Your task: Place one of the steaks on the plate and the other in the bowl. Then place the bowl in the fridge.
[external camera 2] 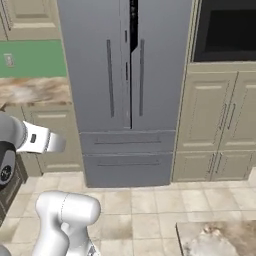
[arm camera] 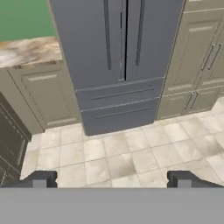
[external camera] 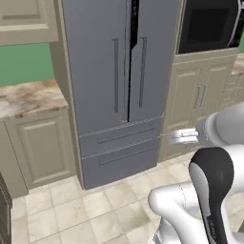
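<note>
Gripper [arm camera: 111,179]: jaws spread wide, empty, facing the fridge [arm camera: 118,65]; door likely heavy and rigid, best gripped on a vertical bar handle [arm camera: 107,35].

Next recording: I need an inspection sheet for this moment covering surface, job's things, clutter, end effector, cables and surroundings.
Surface: marble-look counter left of the fridge, bare where it shows; pale tiled floor in front.
Job's things: fridge stands ahead, its two doors nearly shut with a narrow dark gap at the top of the seam, both bottom drawers shut. Steaks, plate and bowl: nothing seen.
Clutter: nothing seen.
End effector: end effector open, fingers wide apart, holding nothing, aimed at the floor before the fridge.
Cables: nothing seen.
Surroundings: beige cabinets right of the fridge, a dark built-in oven above them, green wall above the counter.
</note>
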